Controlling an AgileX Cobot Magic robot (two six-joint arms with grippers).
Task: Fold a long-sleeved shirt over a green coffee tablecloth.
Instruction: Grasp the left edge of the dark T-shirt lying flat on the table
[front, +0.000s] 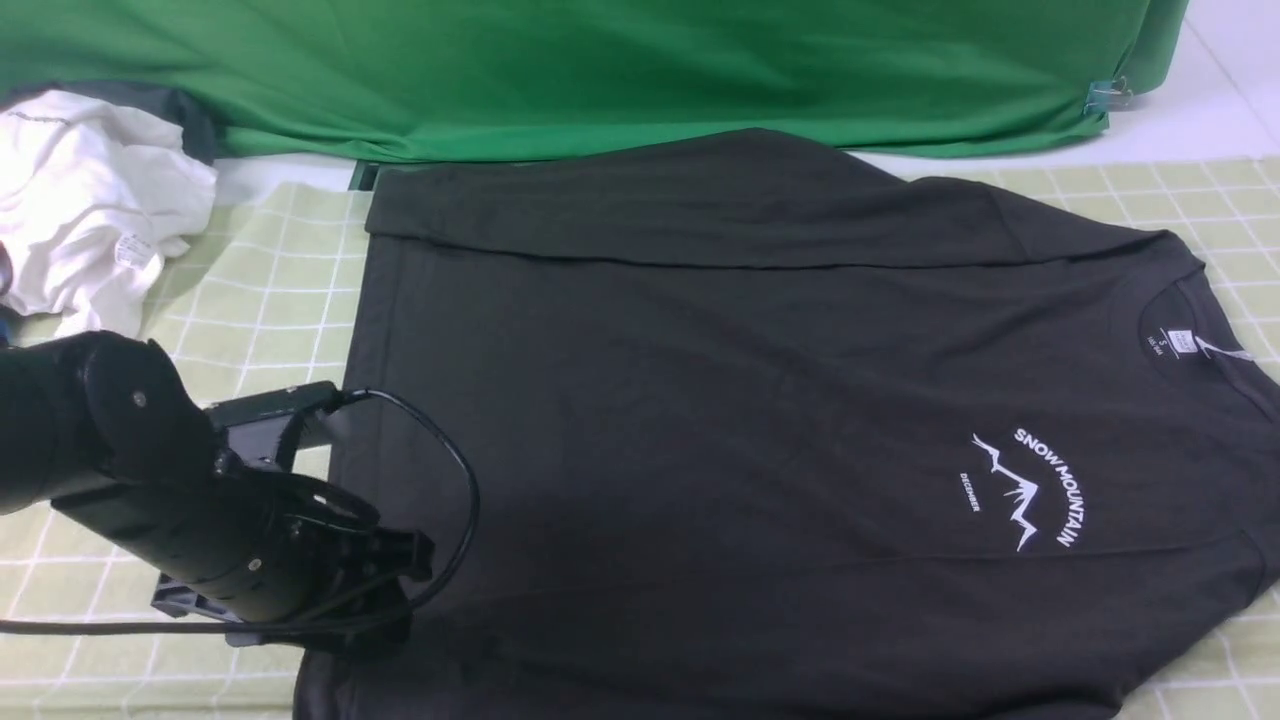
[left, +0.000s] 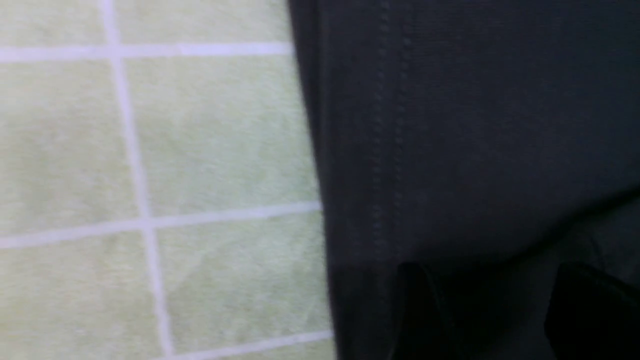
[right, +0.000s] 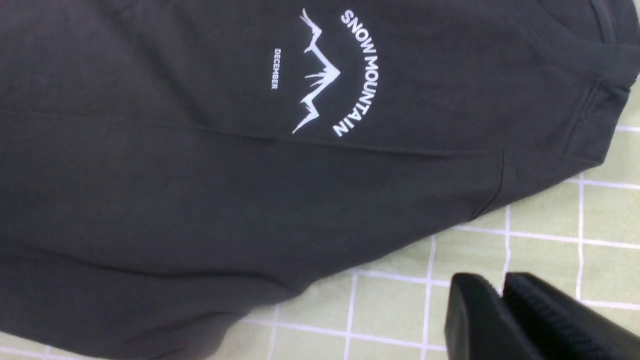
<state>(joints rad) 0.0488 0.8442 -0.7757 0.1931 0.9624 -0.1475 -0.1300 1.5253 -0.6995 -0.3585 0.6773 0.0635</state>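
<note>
The long-sleeved shirt lies spread flat on the green coffee tablecloth, its far edge folded over onto the body and its white mountain print toward the right. My left gripper hovers low over the shirt's left hem. In the left wrist view its two dark fingers stand well apart over the dark fabric, open and holding nothing. In the right wrist view my right gripper hangs above bare tablecloth beside the shirt, its fingers almost touching with nothing between them. The front view does not show the right arm.
A crumpled white garment lies at the back left corner. Plain bright green fabric covers the back, held by a clip at the right. A black cable loops from my left wrist over the shirt.
</note>
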